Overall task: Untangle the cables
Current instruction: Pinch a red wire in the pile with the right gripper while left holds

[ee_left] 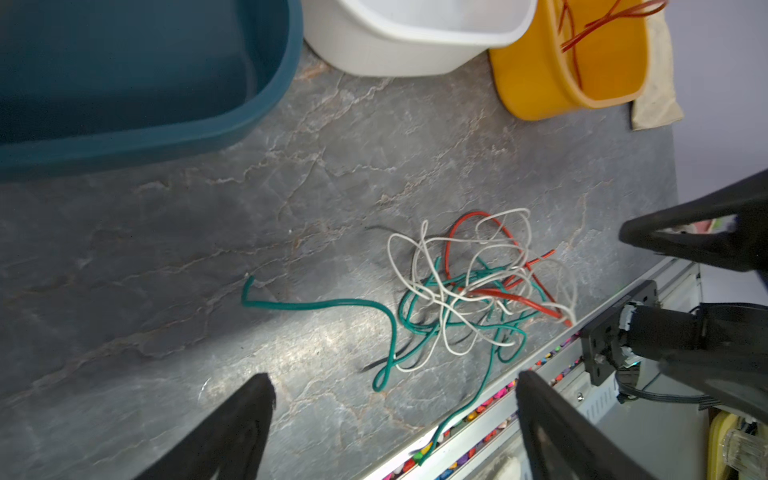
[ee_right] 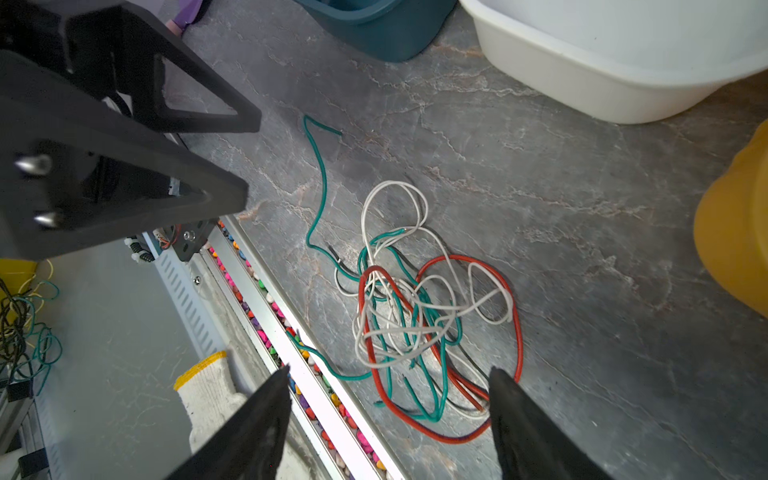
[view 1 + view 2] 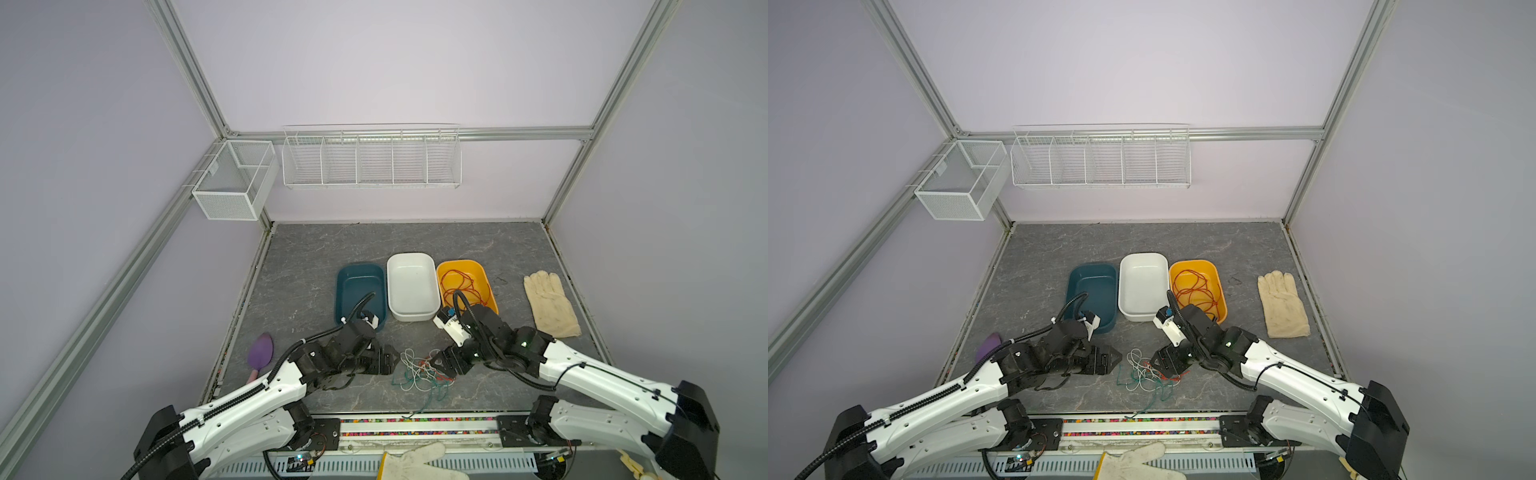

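L gripper (image 1: 395, 415): jaws wide, nothing held. R gripper (image 2: 388, 399): same. Tangle of thin red-orange, green & white cables (image 3: 419, 374) is seen on grey marbled tabletop (image 3: 316, 257) betw. both, at 6 o'clock of white plastic tray (image 3: 411, 255). One red-orange cable (image 3: 457, 286) is coiled in yellow plastic tray (image 3: 461, 262), 3 o'clock of white one.

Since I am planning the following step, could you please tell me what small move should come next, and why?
Probably move the left gripper onto the loose tail of the green cable and close on it: that tail lies clear of the tangle on its side, and both the left gripper and the right gripper stand open and empty.
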`<state>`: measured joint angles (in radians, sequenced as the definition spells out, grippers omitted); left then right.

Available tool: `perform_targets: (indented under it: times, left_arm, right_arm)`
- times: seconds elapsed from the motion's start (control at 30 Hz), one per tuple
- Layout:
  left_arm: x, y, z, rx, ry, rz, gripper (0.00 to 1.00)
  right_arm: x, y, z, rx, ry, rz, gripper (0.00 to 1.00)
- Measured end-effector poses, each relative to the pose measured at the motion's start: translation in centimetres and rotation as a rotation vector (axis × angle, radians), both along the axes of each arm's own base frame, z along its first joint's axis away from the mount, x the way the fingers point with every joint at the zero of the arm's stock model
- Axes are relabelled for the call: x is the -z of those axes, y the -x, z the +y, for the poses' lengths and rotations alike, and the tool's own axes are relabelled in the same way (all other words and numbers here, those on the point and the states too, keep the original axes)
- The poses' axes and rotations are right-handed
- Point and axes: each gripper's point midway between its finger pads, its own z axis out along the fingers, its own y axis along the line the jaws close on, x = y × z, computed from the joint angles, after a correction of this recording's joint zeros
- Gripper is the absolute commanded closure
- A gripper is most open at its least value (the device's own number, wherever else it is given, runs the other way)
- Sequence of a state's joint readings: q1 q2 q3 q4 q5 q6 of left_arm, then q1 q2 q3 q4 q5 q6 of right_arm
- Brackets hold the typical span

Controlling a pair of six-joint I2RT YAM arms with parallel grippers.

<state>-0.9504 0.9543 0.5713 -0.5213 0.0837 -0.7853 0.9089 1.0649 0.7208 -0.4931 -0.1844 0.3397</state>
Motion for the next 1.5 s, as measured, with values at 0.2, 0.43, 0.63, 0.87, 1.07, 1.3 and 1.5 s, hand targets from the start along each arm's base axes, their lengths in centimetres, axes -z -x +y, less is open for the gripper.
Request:
perform_targets:
  times: [0.2, 0.43, 0.63, 0.87, 1.07, 1.3, 1.5]
  left_arm:
    - [2.1, 0.3, -0.6, -0.015, -0.031, 0.076, 0.16]
    - [3.8, 0.1, -1.0, -0.023, -0.061, 0.114, 0.25]
    - [4.8, 0.0, -1.4, -0.028, -0.073, 0.136, 0.38]
    - [5.6, 0.0, -1.8, -0.024, -0.081, 0.154, 0.57]
    - [6.0, -0.1, -2.1, -0.016, -0.082, 0.161, 0.73]
    - [5.9, 0.0, -2.5, 0.001, -0.067, 0.163, 0.93]
    - [5.3, 0.3, -2.3, 0.017, -0.059, 0.155, 1.0]
  right_arm:
    - [0.5, 0.0, 0.2, -0.003, 0.011, -0.015, 0.24]
    - [1.5, 0.4, 0.4, -0.019, 0.036, -0.009, 0.24]
    - [1.8, 0.4, 0.5, -0.02, 0.039, -0.011, 0.24]
    - [2.3, 0.4, 0.8, -0.026, 0.049, -0.006, 0.24]
    - [3.1, 0.4, 1.0, -0.032, 0.06, 0.002, 0.25]
    - [3.9, 0.5, 1.2, -0.033, 0.08, 0.006, 0.25]
    - [4.4, 0.1, 1.3, -0.014, 0.09, 0.008, 0.32]
